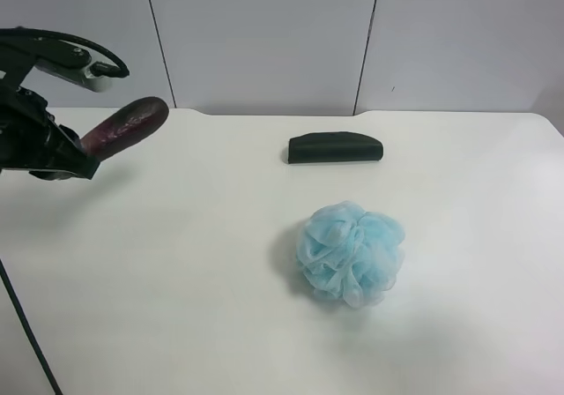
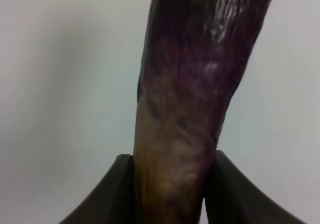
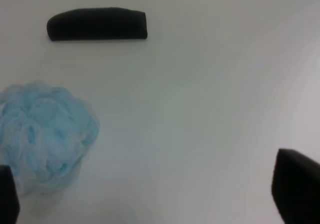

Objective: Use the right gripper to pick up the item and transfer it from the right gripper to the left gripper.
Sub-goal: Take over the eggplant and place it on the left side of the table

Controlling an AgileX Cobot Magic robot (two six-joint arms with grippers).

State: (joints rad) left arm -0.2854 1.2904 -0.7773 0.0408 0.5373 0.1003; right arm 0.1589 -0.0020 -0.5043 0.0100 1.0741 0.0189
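You have the left end effector point(image 2: 169, 191) clenched on the paler end of the item point(image 1: 129, 122), holding it above the worktop point(image 1: 176, 263), well apart from the pouf point(image 1: 352, 252), with the dark purple end tilted upward. Your right end effector point(image 3: 152, 196) is released and grasps nothing; in its wrist view the fingers point(image 3: 296, 189) stand wide apart over bare worktop, one of them near the pouf. The case point(image 1: 336, 148) lies flat on the worktop near the pouf, not touching it.
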